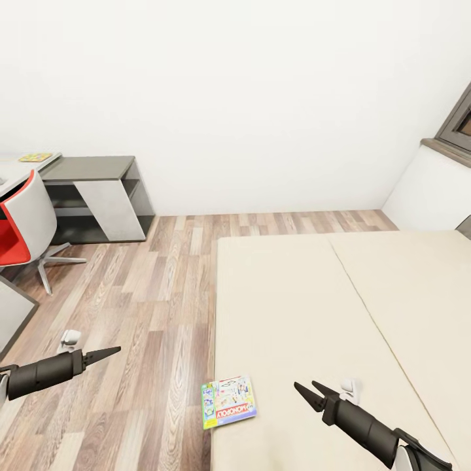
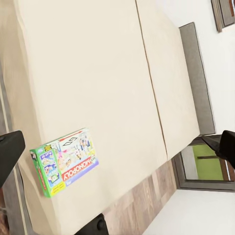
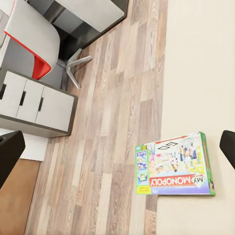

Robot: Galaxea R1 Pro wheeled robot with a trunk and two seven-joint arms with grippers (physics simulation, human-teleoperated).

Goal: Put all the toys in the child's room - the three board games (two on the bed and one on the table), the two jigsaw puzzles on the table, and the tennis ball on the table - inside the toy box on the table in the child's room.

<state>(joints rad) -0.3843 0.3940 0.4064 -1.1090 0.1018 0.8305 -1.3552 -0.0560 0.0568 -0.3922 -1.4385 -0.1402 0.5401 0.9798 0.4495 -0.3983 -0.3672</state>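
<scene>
One board game (image 1: 228, 401) lies flat on the bed (image 1: 366, 307), at the mattress's near corner beside the wood floor (image 1: 150, 307), its short side hanging just past the bed's edge. It is a thin, stiff cardboard box, probably light, with a smooth printed lid that could slide on the mattress if pushed. Lying flat, it offers no tall side to pinch, so the overhanging edge looks like the best place to take hold, with one finger under and one over the lid. A grip at the middle of that edge should keep it from swinging.

Its lid reads "MY MONOPOLY" in white letters on a red strip, clear in the right wrist view (image 3: 175, 164). Green borders the box, and a small yellow-green label sits at one corner, its words too small to read.

The right tool (image 1: 309, 391) hovers over the mattress near the box, apart from it, its two dark fingers spread and empty. The left tool (image 1: 104, 354) hangs over the floor, well apart from the box, its fingers spread and holding nothing.

Far off by the wall, a table (image 1: 16, 163) carries a bright puzzle (image 1: 35, 157), with a red and white chair (image 1: 26, 226) before it.
</scene>
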